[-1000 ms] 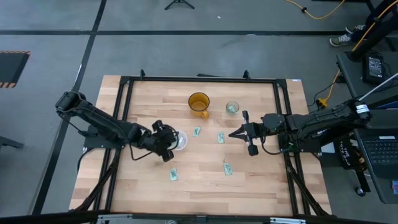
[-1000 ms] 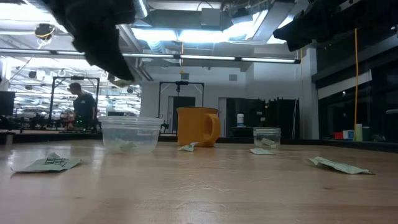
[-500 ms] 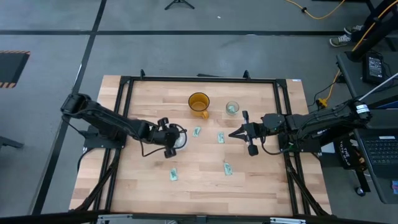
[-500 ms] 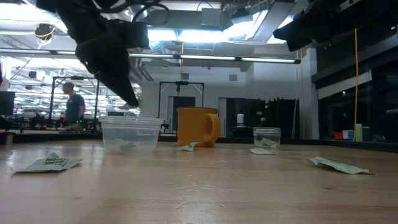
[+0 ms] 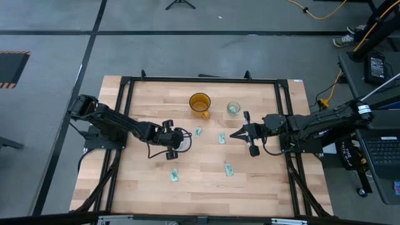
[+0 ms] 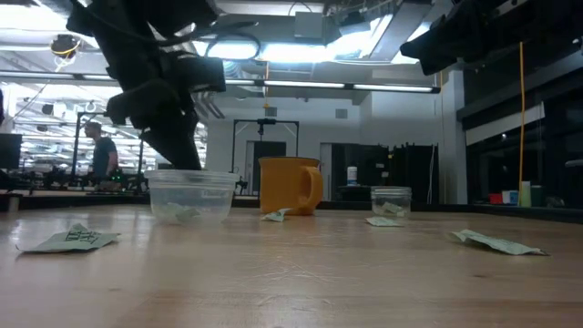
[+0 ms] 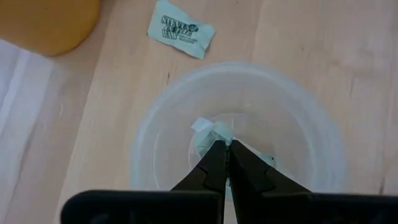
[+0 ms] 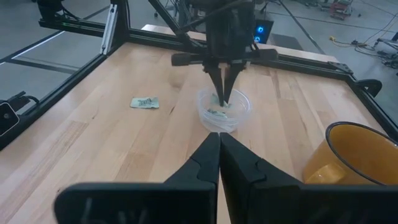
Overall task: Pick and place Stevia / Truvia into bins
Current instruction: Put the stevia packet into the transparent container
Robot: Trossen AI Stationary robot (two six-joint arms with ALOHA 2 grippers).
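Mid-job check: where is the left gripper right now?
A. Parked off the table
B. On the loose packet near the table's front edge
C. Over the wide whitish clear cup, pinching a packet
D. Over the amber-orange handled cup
C: the left gripper hangs over the wide whitish clear cup, jaws shut on a pale green and white paper packet.

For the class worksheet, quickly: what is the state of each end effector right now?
Left end effector: closed on a sweetener packet, over the wide clear cup.
Right end effector: closed, holding nothing, waiting above the table.
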